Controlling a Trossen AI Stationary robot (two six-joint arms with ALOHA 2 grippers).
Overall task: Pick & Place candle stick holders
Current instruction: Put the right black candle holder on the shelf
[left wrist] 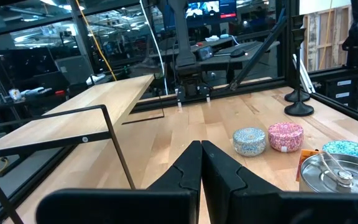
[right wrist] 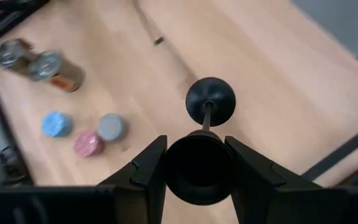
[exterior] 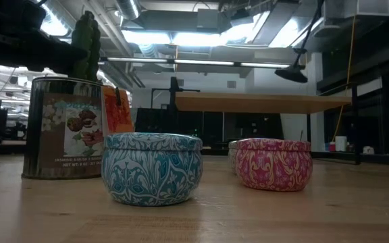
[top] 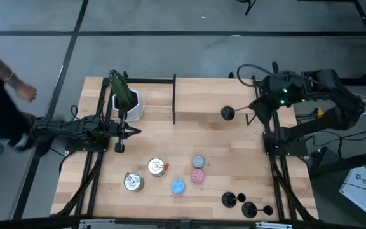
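One black candle stick holder (right wrist: 209,107) is clamped by its cup between the fingers of the right end effector (right wrist: 196,163), its round base over the counter (top: 189,140) beside the raised wooden shelf (top: 202,98). Two more holders (top: 245,203) stand near the counter's edge, well apart from that shelf. The left end effector (left wrist: 201,168), fingers together, waits near the potted plant (top: 123,94).

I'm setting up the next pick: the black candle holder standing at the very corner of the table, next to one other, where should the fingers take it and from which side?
Probably by the thin upright stem or small cup of that candle holder, coming down from above. Its flat round base sits on the table, leaving little to pinch, and a neighbouring holder crowds one side. The right gripper already holds another holder by its cup.
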